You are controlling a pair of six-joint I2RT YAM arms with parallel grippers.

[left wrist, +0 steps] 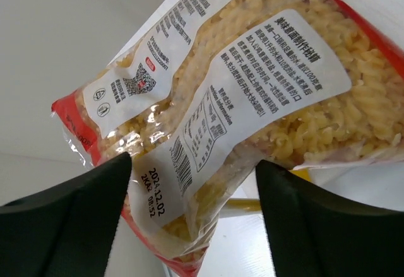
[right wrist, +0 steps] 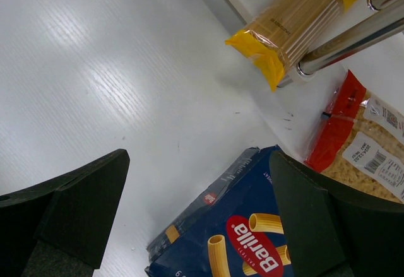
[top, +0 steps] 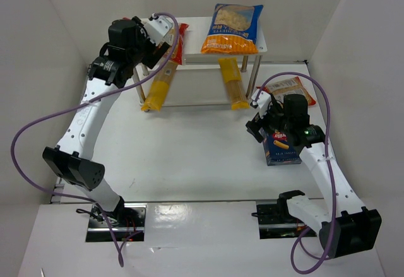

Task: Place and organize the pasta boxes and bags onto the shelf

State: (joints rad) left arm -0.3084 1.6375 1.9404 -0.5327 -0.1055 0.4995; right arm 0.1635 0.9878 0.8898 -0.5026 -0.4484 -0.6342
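Open table (top: 189,157) lies between the two grippers, and white walls (top: 50,37) close in on either side. Just ahead of the left gripper (left wrist: 192,170), a red bag (left wrist: 252,88) of spirals lies on the left end of the shelf (top: 194,37) top, with an orange-and-blue bag (top: 231,28) further right. The gripper's fingers are spread wide either side of the red bag; whether they touch it is unclear. The left arm (top: 82,119) reaches high and forward. The right gripper (right wrist: 199,157), spread wide and empty, hangs over the blue box (right wrist: 243,233) on the table. A spaghetti pack (right wrist: 297,18) and a second red bag (right wrist: 360,151) lie just beyond it.
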